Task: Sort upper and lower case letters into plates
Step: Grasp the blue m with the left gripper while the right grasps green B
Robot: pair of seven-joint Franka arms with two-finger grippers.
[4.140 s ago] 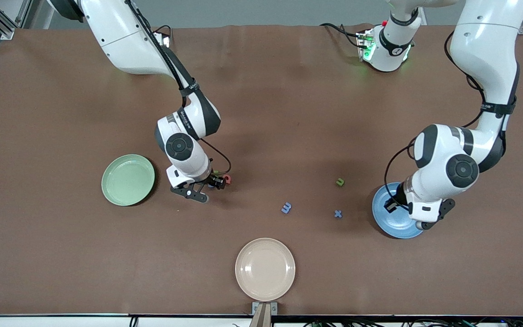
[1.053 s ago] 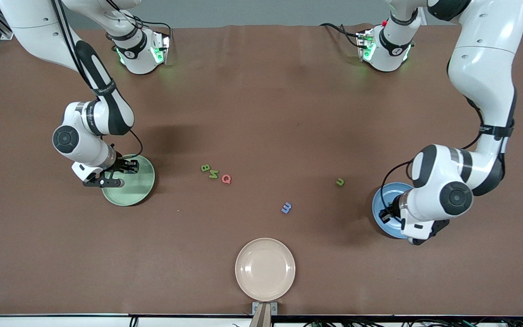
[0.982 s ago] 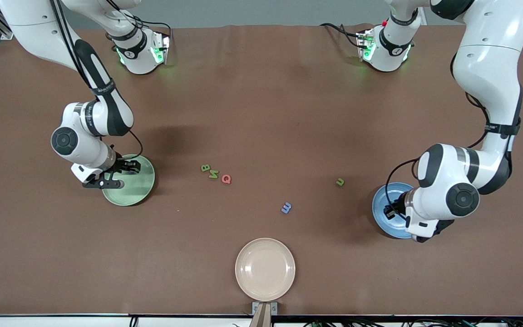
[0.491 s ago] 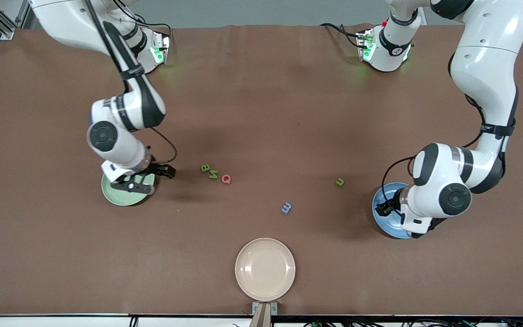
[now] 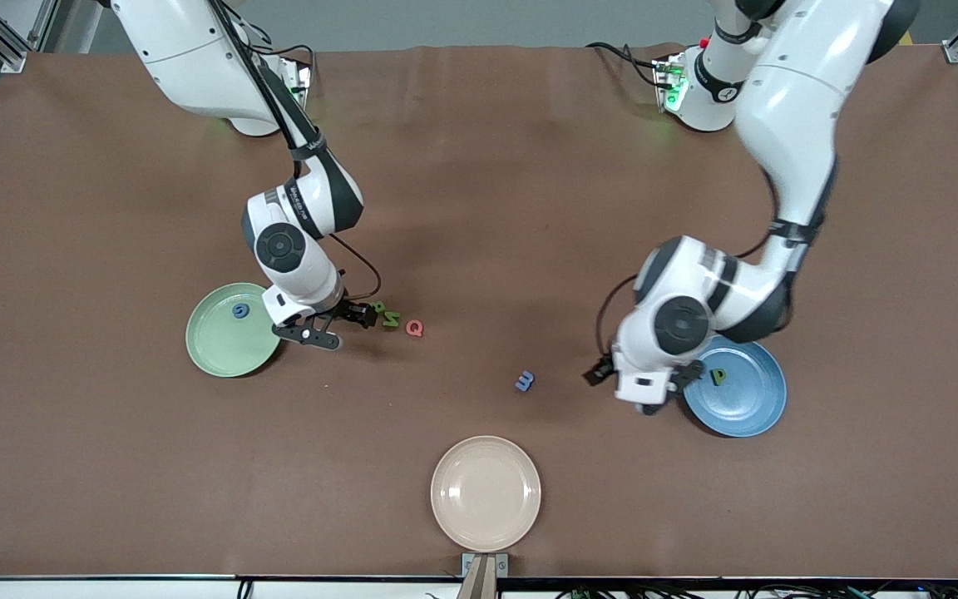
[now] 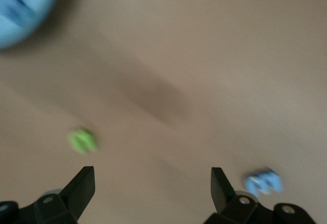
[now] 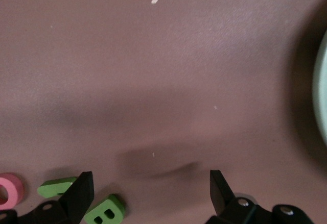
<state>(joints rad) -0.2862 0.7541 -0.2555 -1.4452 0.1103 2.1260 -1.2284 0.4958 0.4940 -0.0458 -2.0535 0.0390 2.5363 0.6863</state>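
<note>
Right gripper [image 5: 338, 326], jaws apart and empty, hangs over the green B [image 5: 378, 308] beside the pale green plate [image 5: 221, 353]; left gripper [image 5: 629, 388], likewise apart, is beside the blue plate [image 5: 749, 408].

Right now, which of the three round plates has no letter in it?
The cream-beige round plate, nearest the front camera, holds nothing. The pale green round plate holds a small blue letter; the blue round plate holds a green letter.

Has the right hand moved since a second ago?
Yes. The right hand has left the pale green round plate and now sits beside the small green letter B.
</note>
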